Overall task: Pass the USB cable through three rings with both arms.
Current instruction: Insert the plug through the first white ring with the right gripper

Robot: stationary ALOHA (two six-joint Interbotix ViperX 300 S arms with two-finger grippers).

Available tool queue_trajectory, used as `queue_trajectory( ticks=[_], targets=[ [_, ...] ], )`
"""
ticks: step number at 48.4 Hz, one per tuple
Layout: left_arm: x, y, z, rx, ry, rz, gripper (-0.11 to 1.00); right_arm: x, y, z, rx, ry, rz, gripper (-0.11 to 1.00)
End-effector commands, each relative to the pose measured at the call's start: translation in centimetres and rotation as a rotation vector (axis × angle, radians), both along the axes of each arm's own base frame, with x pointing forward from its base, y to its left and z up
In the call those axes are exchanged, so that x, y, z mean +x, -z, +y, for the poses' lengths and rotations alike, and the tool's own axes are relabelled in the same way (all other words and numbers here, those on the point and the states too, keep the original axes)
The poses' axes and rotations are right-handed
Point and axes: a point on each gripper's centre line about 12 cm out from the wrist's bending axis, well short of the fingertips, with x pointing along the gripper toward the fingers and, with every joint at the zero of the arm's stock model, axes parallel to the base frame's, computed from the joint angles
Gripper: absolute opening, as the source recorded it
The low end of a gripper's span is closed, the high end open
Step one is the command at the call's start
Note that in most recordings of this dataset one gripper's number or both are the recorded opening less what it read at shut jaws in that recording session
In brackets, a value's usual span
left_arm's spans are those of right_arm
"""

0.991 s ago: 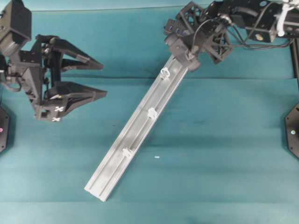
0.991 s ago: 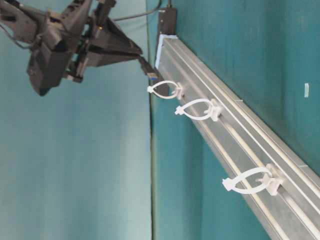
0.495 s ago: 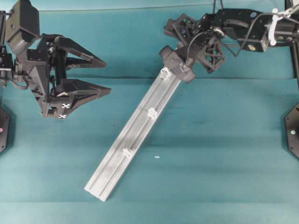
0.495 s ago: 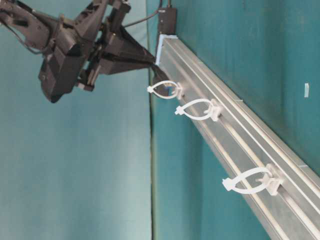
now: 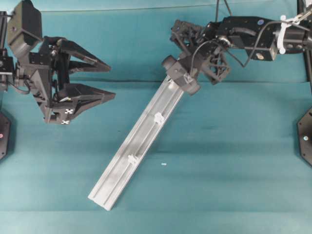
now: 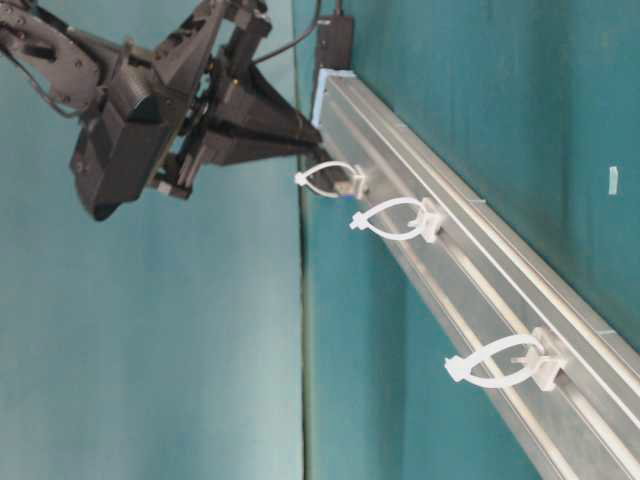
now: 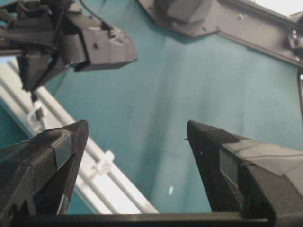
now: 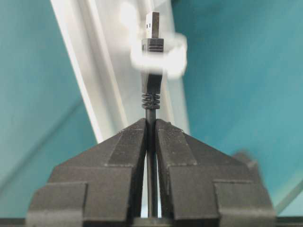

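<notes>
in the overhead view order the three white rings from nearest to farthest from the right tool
1. The top ring, at the rail's upper end, right at the right tool, which is shut on the USB cable.
2. The middle ring, halfway down the rail.
3. The bottom ring, toward the rail's lower left end.

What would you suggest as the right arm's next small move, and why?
Probably a short push further along the rail, towards the second ring. The right gripper is shut on the cable just behind the plug, and the plug sits in the first ring. The left gripper waits open beside the rail.
</notes>
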Motion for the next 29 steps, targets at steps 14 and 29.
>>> queue_trajectory(
  ticks=[14,29],
  targets=[
    [0.5,0.8,0.3,0.002,-0.007,0.020,0.91,0.8,-0.2,0.5,0.038,0.027,-0.056,0.10],
    [2.7,4.5,4.7,-0.004,-0.127,0.063,0.91,0.9,-0.1,0.9,0.075,0.052,-0.073,0.10]
  ],
)
